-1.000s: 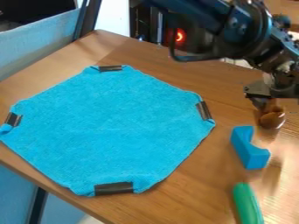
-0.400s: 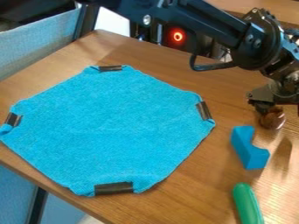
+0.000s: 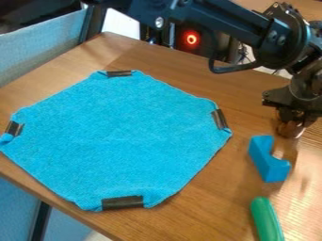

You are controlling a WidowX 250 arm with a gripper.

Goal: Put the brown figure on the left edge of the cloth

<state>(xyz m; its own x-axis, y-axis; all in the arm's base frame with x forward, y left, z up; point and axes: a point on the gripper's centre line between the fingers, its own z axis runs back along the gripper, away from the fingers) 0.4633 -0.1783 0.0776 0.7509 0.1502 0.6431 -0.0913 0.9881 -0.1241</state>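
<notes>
At the right edge of the view the gripper [image 3: 293,117] hangs low over the table, directly above the brown figure [image 3: 290,129]. The figure's upper part is hidden by the gripper, and its lower part rests on the wood or close to it. How the fingers stand around it cannot be made out. The blue cloth [image 3: 119,136] lies flat at the left and middle of the table, its folded corners held by dark clips.
Just below the figure lies a blue bridge-shaped block [image 3: 269,160], and nearer the bottom edge a green rounded object [image 3: 267,220]. The wooden table's [image 3: 56,200] edge runs along the lower left. The arm crosses the top right.
The arm has shifted right and lower, and the gripper has come down over the brown figure, covering more of it. Cloth, blue block and green object have stayed put.
</notes>
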